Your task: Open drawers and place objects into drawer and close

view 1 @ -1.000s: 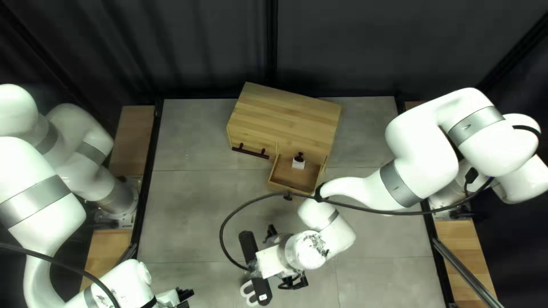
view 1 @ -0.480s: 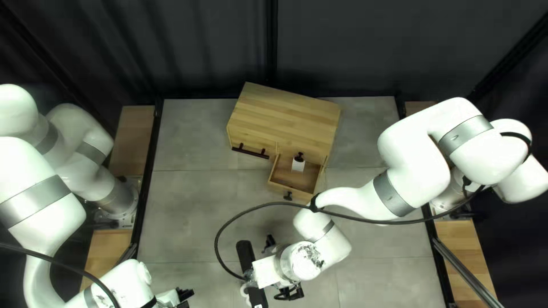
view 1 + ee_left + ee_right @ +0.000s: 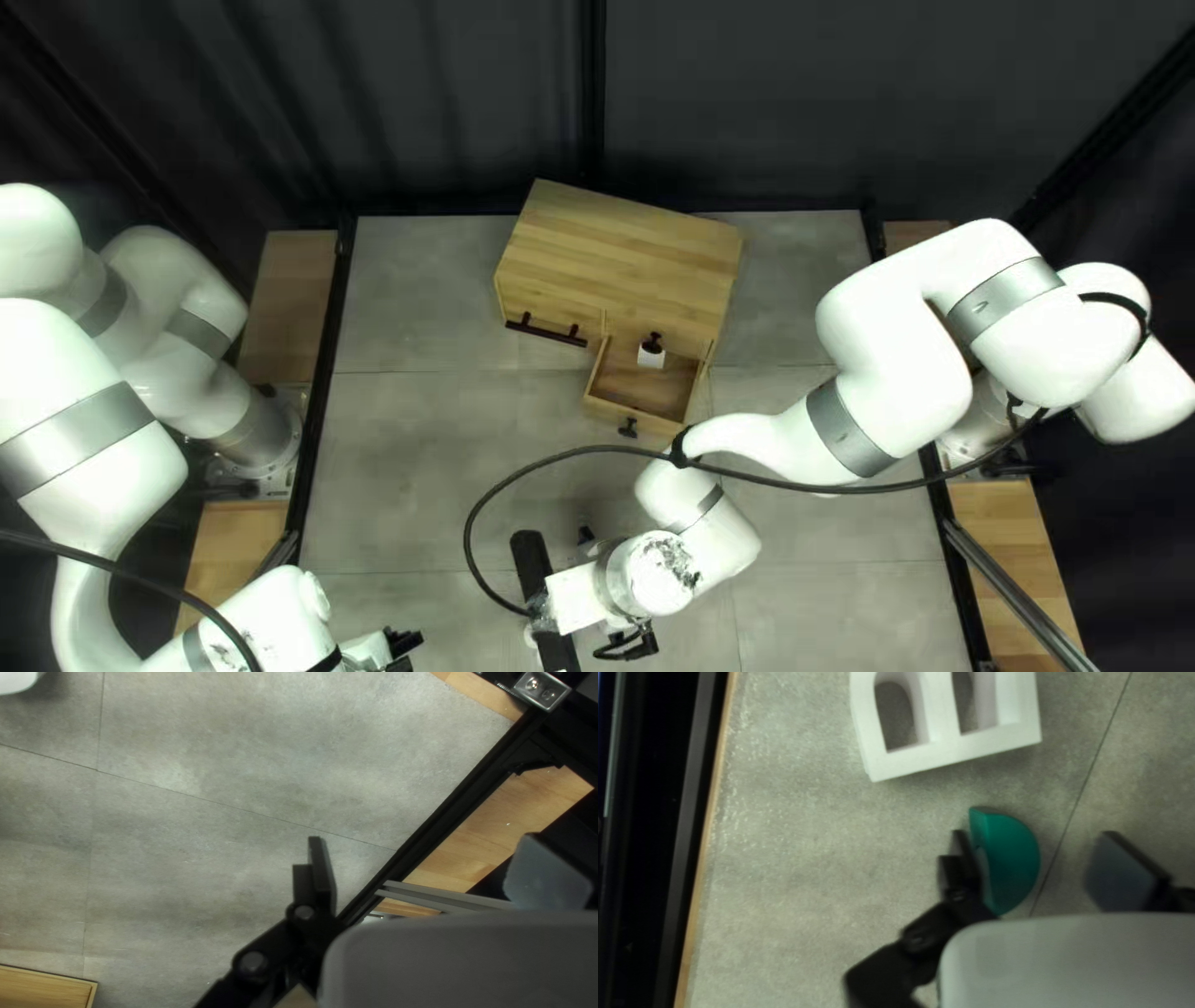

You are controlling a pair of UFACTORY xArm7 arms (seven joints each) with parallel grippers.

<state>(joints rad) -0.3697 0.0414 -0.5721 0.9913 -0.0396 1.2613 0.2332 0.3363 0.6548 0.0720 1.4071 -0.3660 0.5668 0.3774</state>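
In the top left view, my right gripper (image 3: pixel 567 597) is over the near part of the table, its fingertips hidden. In the right wrist view my right gripper (image 3: pixel 1046 862) is open, a green half-round piece (image 3: pixel 1011 858) between its fingers, close beside one of them only. Ahead lies a white block with openings (image 3: pixel 934 758). My left gripper (image 3: pixel 405 645) hangs low at the left of the top left view; in its wrist view the left gripper (image 3: pixel 423 871) stands open and empty. A wooden cabinet (image 3: pixel 623 255) has one drawer (image 3: pixel 637 386) pulled out, holding a white dark-topped object (image 3: pixel 651 357).
The cabinet's other drawer, with a dark handle (image 3: pixel 545 329), is closed. A black cable (image 3: pixel 797 483) loops from my right arm across the table. A dark rail (image 3: pixel 461 796) runs along the table's edge in the left wrist view, near a wooden piece (image 3: pixel 43 989).
My right arm has shifted toward the near edge and slightly left, its cable moving clear of the open drawer's knob. My left arm and the cabinet have stayed still.
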